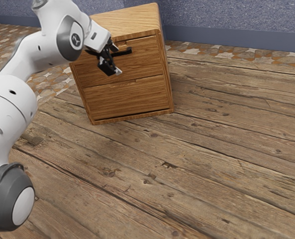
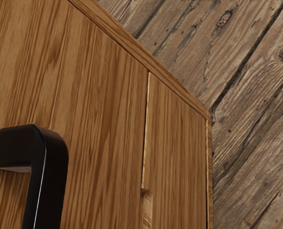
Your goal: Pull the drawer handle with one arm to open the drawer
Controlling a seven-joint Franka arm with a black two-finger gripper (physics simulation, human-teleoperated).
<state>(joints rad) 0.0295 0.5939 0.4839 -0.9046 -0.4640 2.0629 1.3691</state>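
A wooden cabinet (image 1: 137, 22) with two stacked drawers stands on the plank floor at the upper middle of the exterior view. The upper drawer front (image 1: 142, 62) carries a black bar handle (image 1: 125, 51). My gripper (image 1: 111, 67) is right against that front, at the handle's end nearer the exterior view's left and slightly below the bar. Whether it touches the bar is unclear. In the wrist view, one bent end of the black handle (image 2: 41, 176) stands off the upper drawer front (image 2: 93, 119), close to my hand. The lower drawer front (image 2: 177, 162) lies beyond a thin seam.
The lower drawer front (image 1: 127, 97) has no handle that I can see. Weathered floor planks (image 1: 212, 164) spread out in front of the cabinet and to the exterior view's right. A blue-grey wall (image 1: 237, 20) runs behind. My white arm (image 1: 13, 109) fills the exterior view's left.
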